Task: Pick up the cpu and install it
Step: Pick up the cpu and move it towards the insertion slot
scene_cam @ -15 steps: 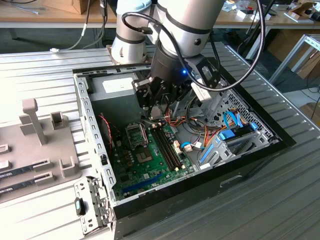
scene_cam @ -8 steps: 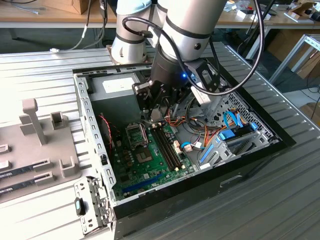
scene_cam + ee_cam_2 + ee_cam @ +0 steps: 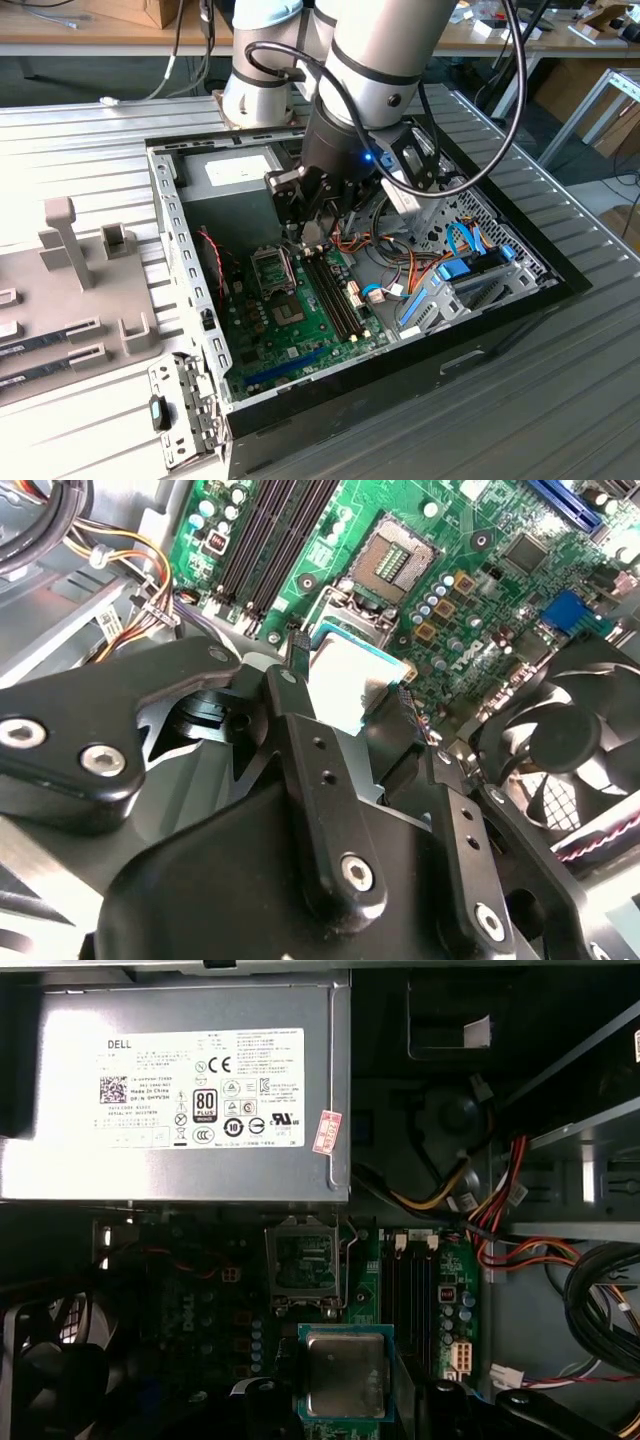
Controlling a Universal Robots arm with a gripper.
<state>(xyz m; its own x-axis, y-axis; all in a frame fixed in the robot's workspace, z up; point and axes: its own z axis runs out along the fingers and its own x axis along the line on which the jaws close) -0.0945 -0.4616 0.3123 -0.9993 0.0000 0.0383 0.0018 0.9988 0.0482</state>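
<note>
Gripper of the grey arm hangs inside the open computer case in the exterior view, its tips low over the green motherboard. It is just beside the empty processor socket, toward the exterior view's right, at the far end of the black memory slots. The grey power supply lies in the case to the left of the gripper. A grey fixture plate sits on the table at the exterior view's left.

In the second wrist view, two black fingers are clamped on opposite edges of the cpu, which shows its pale metal top. It is held above the board, near the open socket but not in it. A black fan sits to one side.

In the first wrist view, the cpu, silver on top with a green rim, lies close to the bare socket and clear of it. The labelled power supply sits beyond, with bundled cables beside it.
</note>
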